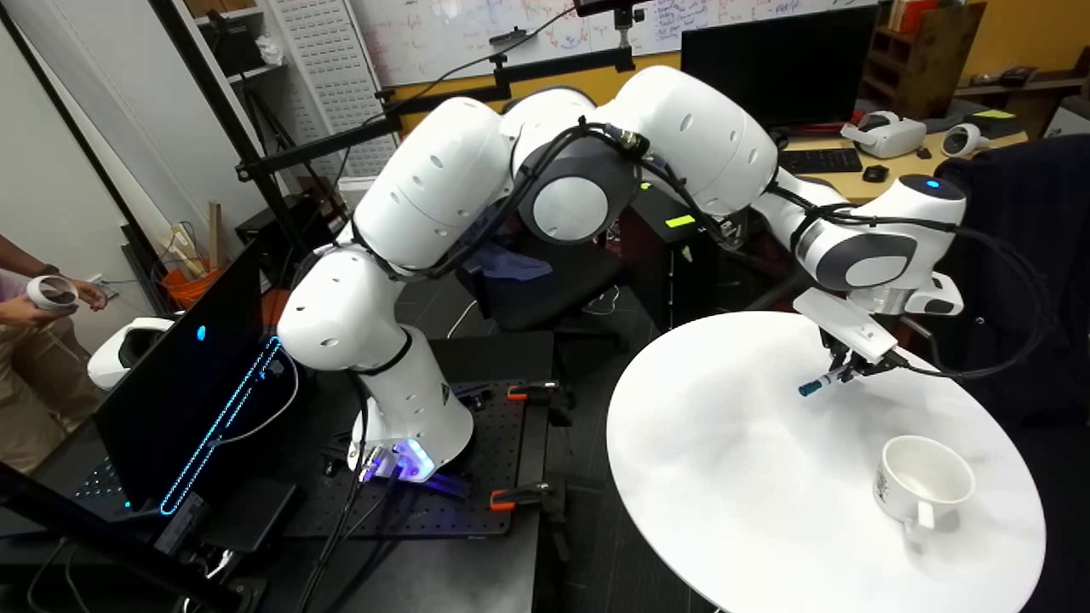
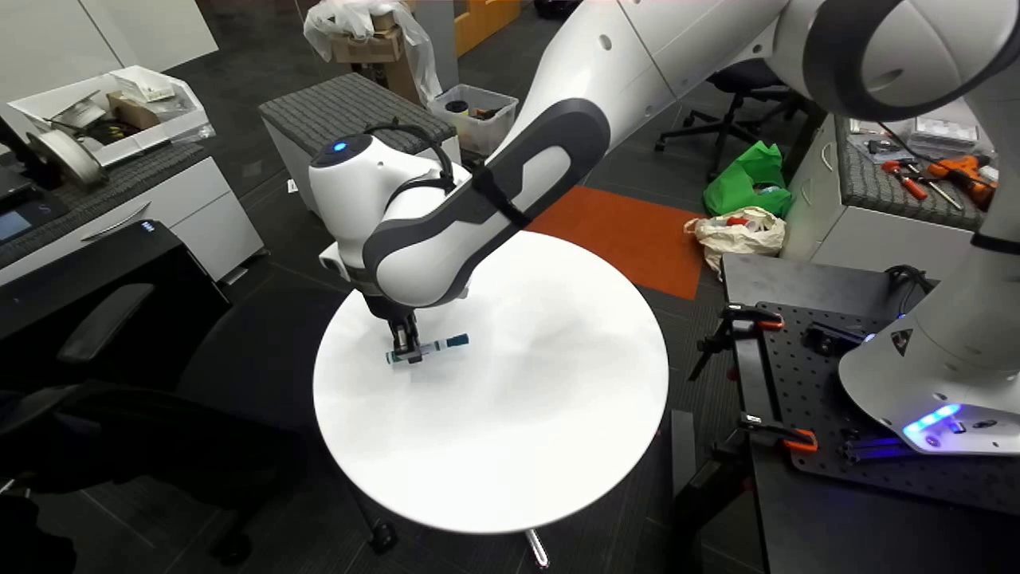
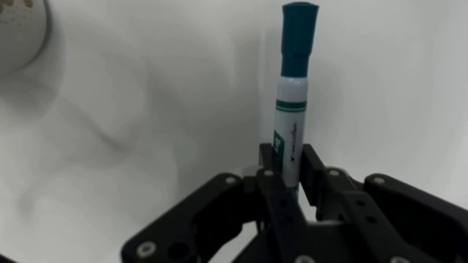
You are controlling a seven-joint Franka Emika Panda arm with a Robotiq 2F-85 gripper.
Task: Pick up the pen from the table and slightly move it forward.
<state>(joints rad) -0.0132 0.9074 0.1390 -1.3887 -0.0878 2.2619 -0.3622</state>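
The pen is a marker with a dark teal cap and a white body with green bands. It shows in both exterior views. My gripper has its two fingers against the pen's body, with the capped end sticking out. The gripper also shows in both exterior views, low over the round white table. The pen lies roughly level and seems slightly above the tabletop; its shadow falls on the table. The fingers hide part of the pen's rear.
A white cup stands on the table, partly seen at the upper left in the wrist view. A dark chair stands beside the table. The robot's black mounting table stands apart from the round table.
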